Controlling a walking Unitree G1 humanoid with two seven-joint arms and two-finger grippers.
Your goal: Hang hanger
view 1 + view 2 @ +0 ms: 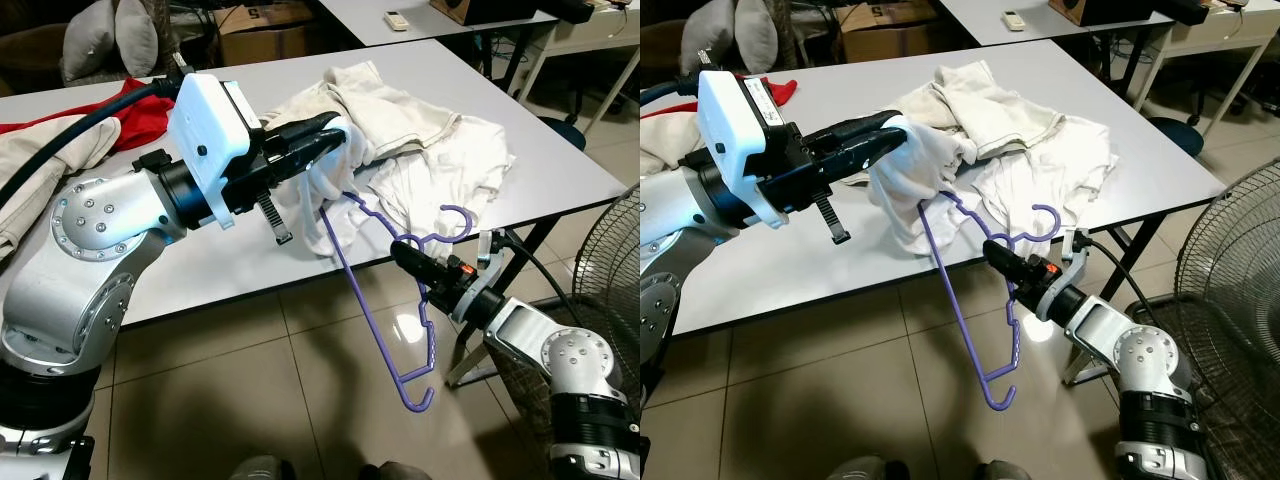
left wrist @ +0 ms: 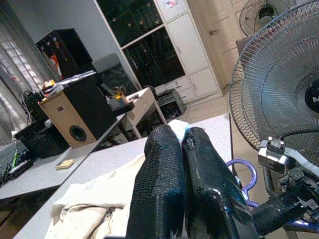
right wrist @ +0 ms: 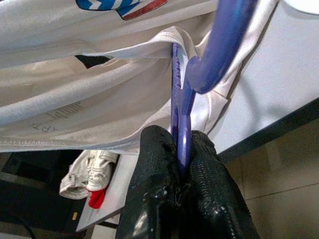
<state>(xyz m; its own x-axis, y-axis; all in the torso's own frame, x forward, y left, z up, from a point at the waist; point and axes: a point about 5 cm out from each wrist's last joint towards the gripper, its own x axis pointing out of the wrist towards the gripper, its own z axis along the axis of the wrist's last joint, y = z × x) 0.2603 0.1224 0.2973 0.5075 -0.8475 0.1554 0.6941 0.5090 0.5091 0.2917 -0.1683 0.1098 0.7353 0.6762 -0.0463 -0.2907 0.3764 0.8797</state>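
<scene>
Both tools were engaged: the right tool (image 1: 408, 256) was clamped on the purple hanger (image 1: 385, 310), whose long axis ran toward 11 o'clock into the white garment (image 1: 320, 205) pinched by the left tool (image 1: 335, 135).

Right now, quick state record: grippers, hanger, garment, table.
left gripper: shut on white garment, lifting a fold well above the table
right gripper: shut on purple hanger
purple hanger: tilted, one end tucked into the white garment, the other end low over the floor, hook near the table edge
table: white top, holds cream clothes and a red cloth
nearby: fan on the robot's right
</scene>
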